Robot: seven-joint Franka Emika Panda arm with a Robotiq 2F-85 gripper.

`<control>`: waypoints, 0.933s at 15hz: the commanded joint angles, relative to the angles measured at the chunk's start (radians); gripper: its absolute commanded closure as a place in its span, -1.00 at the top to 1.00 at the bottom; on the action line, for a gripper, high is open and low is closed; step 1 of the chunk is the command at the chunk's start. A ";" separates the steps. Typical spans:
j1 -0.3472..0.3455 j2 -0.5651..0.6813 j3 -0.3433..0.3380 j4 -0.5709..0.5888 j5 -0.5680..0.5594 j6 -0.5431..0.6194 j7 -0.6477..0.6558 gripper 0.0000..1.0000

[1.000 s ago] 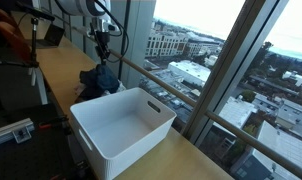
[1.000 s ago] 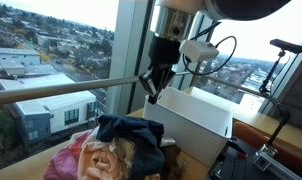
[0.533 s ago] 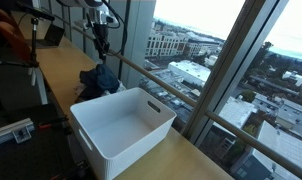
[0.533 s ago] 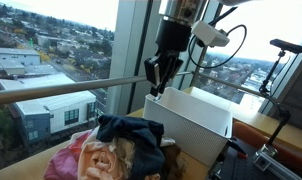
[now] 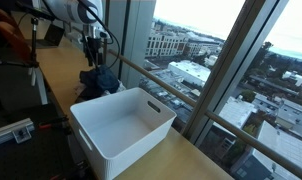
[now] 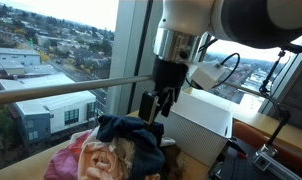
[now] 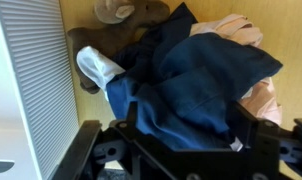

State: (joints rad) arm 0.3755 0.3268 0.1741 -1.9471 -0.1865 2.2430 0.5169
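Note:
A pile of clothes [image 5: 99, 80] lies on the wooden counter by the window. A dark blue garment [image 6: 131, 135] is on top, with pink fabric [image 6: 83, 158] and a brown stuffed toy beside it. My gripper [image 6: 156, 106] hangs just above the pile, also seen as the gripper [image 5: 92, 62] left of the bin. In the wrist view the gripper [image 7: 191, 130] is open, its black fingers [image 7: 141, 122] standing wide on either side of the blue garment [image 7: 191, 70], whose folds lie between them. Nothing is clamped.
A white ribbed plastic bin [image 5: 156, 100] stands empty next to the pile, its wall [image 7: 26, 80] close on the gripper's side. A metal rail [image 6: 61, 92] and the window glass run along the counter's far edge. A tripod [image 5: 36, 60] and gear stand behind.
The gripper has gone from shut to open and has shifted a little sideways, still just over the blue garment. The clothes and bin have not moved.

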 commanded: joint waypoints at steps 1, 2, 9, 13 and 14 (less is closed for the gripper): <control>-0.020 0.065 0.019 0.007 0.069 0.047 -0.097 1.00; -0.019 0.083 0.017 0.012 0.078 0.048 -0.115 1.00; -0.023 0.130 -0.002 0.014 0.099 0.021 -0.154 -0.16; -0.042 0.086 -0.002 0.005 0.122 0.006 -0.154 -0.72; -0.045 0.065 0.000 0.001 0.129 0.000 -0.152 -0.90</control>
State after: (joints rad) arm 0.3436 0.4480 0.1715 -1.9419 -0.1022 2.2762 0.3918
